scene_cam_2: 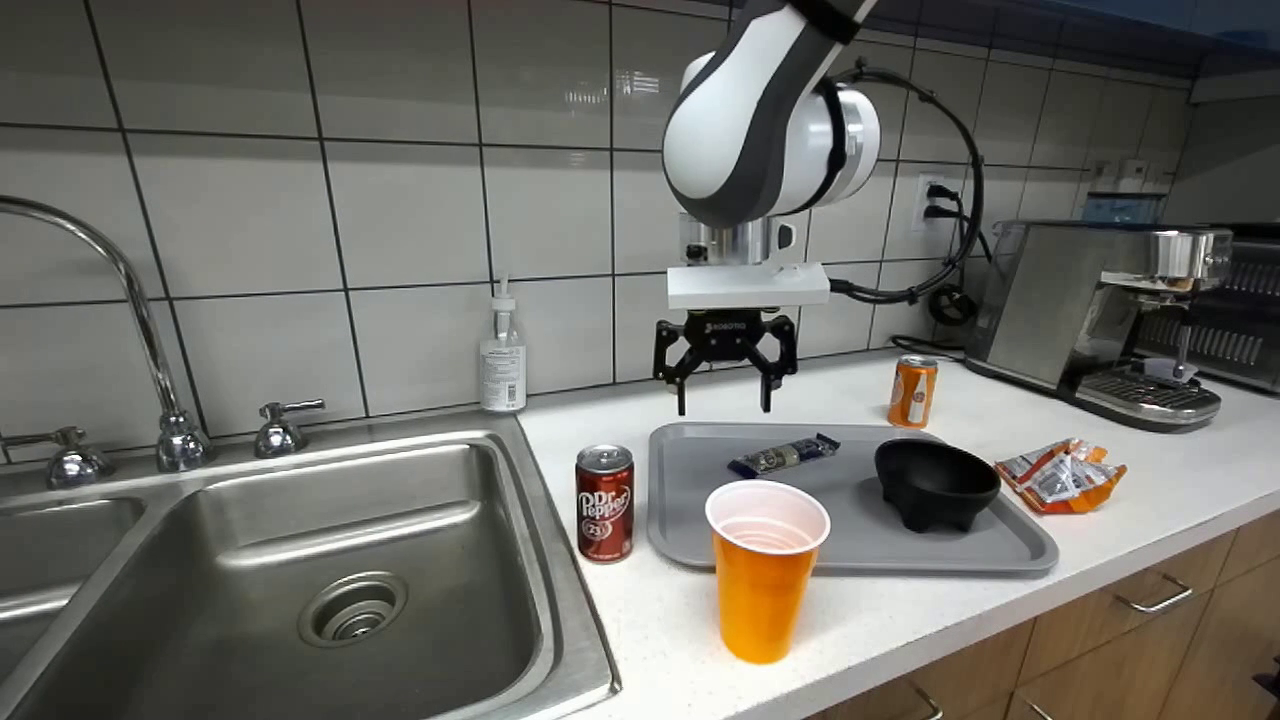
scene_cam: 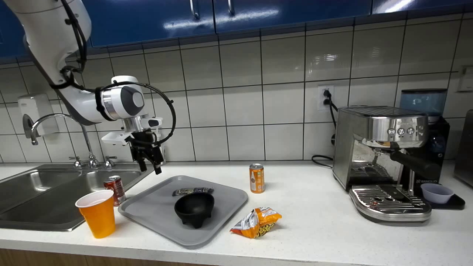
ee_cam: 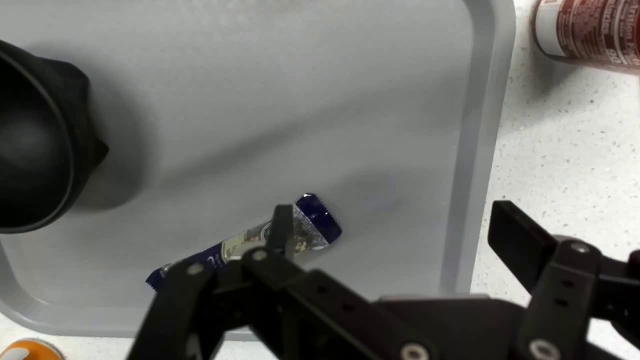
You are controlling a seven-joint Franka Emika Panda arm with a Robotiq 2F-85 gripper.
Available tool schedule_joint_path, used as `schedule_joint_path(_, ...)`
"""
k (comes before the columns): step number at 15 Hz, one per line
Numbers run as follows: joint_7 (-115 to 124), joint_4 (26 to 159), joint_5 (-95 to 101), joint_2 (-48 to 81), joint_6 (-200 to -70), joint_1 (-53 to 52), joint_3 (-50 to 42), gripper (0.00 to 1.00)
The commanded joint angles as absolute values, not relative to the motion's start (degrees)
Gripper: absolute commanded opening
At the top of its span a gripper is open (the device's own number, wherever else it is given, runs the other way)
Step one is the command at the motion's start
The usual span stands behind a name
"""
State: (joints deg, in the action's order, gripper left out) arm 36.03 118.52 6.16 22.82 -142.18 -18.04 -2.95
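Observation:
My gripper is open and empty, held above the tray's back edge. A grey tray lies on the counter. On it lies a snack bar in a dark blue wrapper. In the wrist view one finger covers part of the bar, and the other finger shows over the counter past the tray's rim. A black footed bowl stands upright on the tray. I see nothing inside it.
An orange cup and a red soda can stand between the tray and the sink. An orange can, a crumpled orange snack bag and a coffee machine are past the tray. A tiled wall stands behind.

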Motion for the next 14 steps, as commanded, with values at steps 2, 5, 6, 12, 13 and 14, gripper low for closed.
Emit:
schedule_joint_path(2,45.8,117.9,8.6,25.2,-147.0,-19.2,-4.4,1.0)
schedule_joint_path(5,50.6,117.3,9.7,27.1,-149.0,-19.5,-6.0,1.0)
schedule_joint_path(6,51.9,117.0,9.9,27.7,-149.4,-19.5,-6.6,1.0)
schedule_joint_path(12,55.9,114.7,9.9,31.0,-150.1,-18.8,-9.2,1.0)
schedule_joint_path(13,56.2,114.2,9.7,31.6,-149.9,-18.6,-9.5,1.0)
schedule_joint_path(14,56.5,113.6,9.7,32.2,-149.7,-18.5,-9.9,1.0)
